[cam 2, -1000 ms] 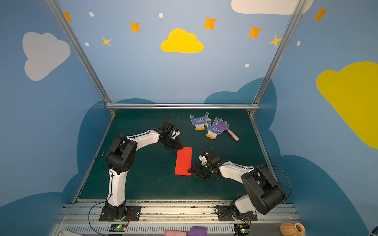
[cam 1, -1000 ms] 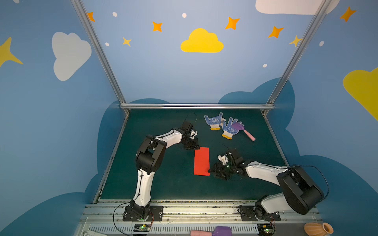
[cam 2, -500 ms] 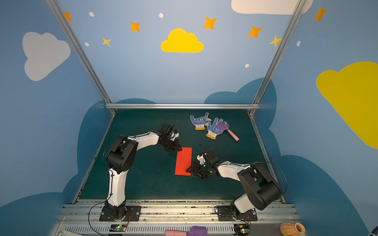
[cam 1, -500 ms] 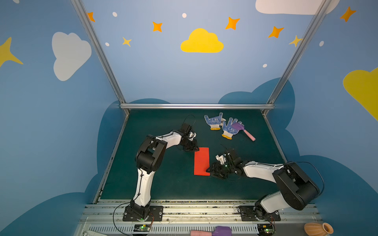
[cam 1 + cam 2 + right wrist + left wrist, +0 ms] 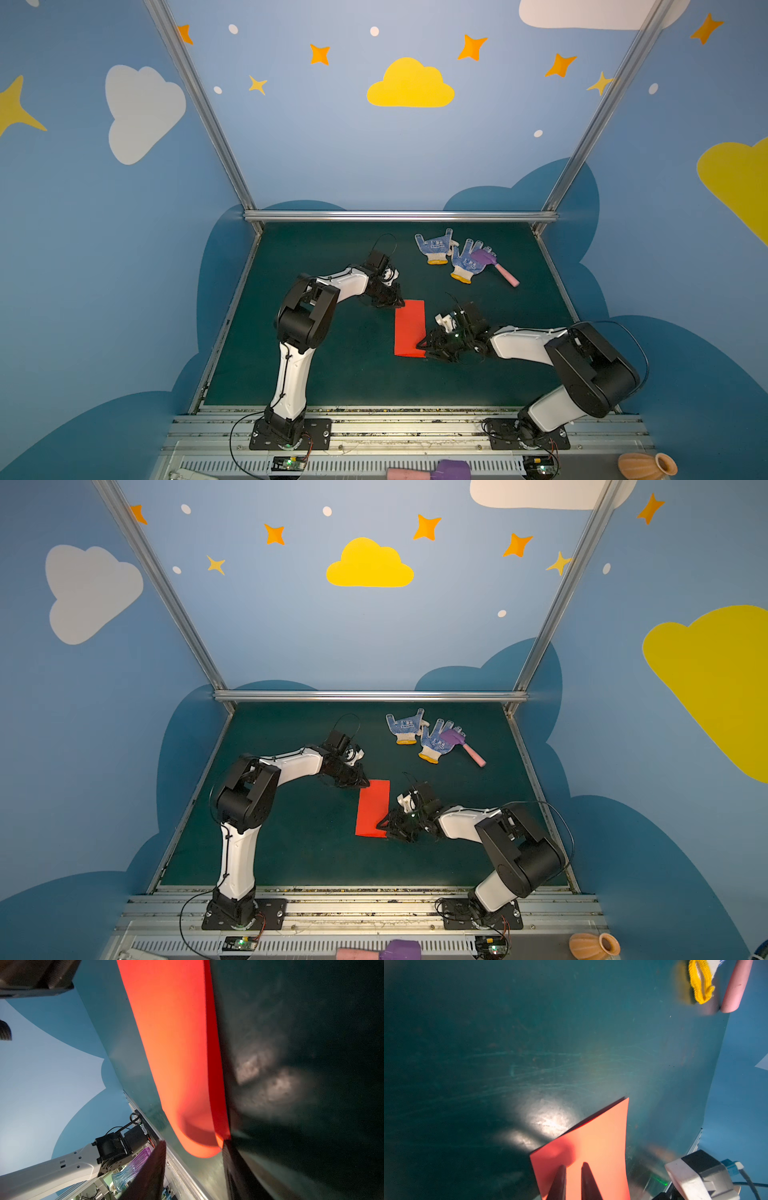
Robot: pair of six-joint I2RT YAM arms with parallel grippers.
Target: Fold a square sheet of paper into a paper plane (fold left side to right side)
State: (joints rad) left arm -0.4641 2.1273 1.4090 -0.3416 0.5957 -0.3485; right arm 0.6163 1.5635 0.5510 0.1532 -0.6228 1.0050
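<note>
The square sheet of paper (image 5: 409, 326) (image 5: 372, 806) lies on the green mat as a narrow red rectangle, folded in two layers. No paper plane is in view. My left gripper (image 5: 398, 302) (image 5: 365, 782) rests on its far left corner. In the left wrist view its fingertips (image 5: 562, 1169) sit nearly together on top of the paper (image 5: 602, 1147). My right gripper (image 5: 424, 348) (image 5: 383, 828) is at the near right corner. In the right wrist view it (image 5: 194, 1142) stands open, with the bulging end of the paper (image 5: 172, 1043) between the fingers.
Two blue-dotted gloves (image 5: 434, 249) (image 5: 467, 264) and a purple-and-pink toy hammer (image 5: 496, 266) lie at the back right of the mat. An orange vase (image 5: 646, 465) and another hammer (image 5: 432, 471) sit off the mat, past the front rail.
My right gripper has slid left up to the paper's near right corner, and its jaws have narrowed somewhat. The left gripper has stayed on the far corner.
</note>
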